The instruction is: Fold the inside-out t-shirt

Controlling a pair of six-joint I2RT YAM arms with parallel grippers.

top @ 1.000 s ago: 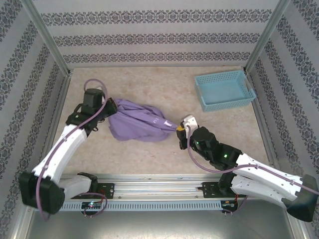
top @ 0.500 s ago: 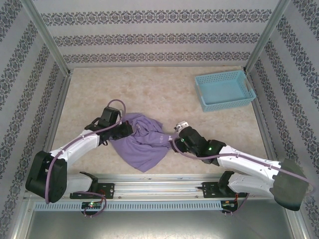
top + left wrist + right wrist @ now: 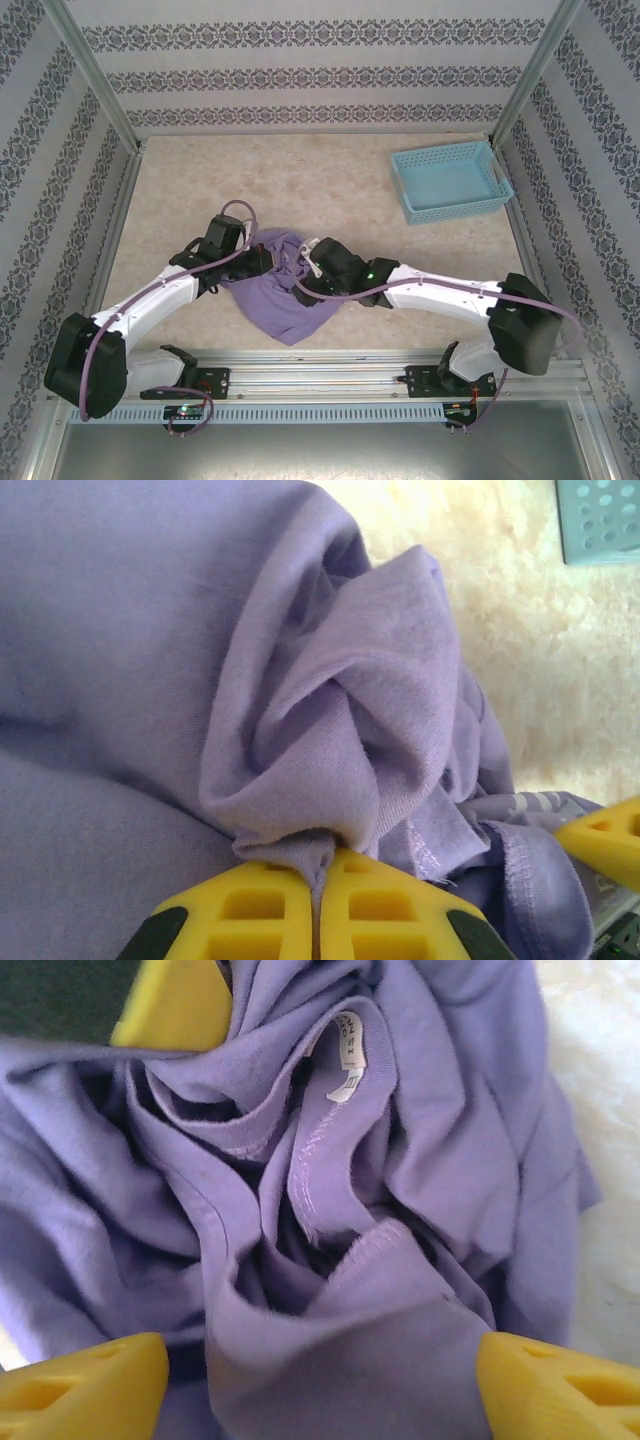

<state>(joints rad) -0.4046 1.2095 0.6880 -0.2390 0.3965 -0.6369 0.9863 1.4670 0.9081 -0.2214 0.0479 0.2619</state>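
Left claw [image 3: 318, 890] pinches a fold of the t-shirt [image 3: 285, 305] lying just ahead. Right claw [image 3: 320, 1385] gapes wide, with bunched cloth between its fingers.

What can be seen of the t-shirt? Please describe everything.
The t-shirt is lavender and looks like soft cotton knit. It lies crumpled in a bunched heap on the table, between the two arms. Its stitched seams and the white neck label face outward, so it looks inside-out. The left gripper is shut on a fold of it. The right gripper is open above the heap, straddling the cloth.
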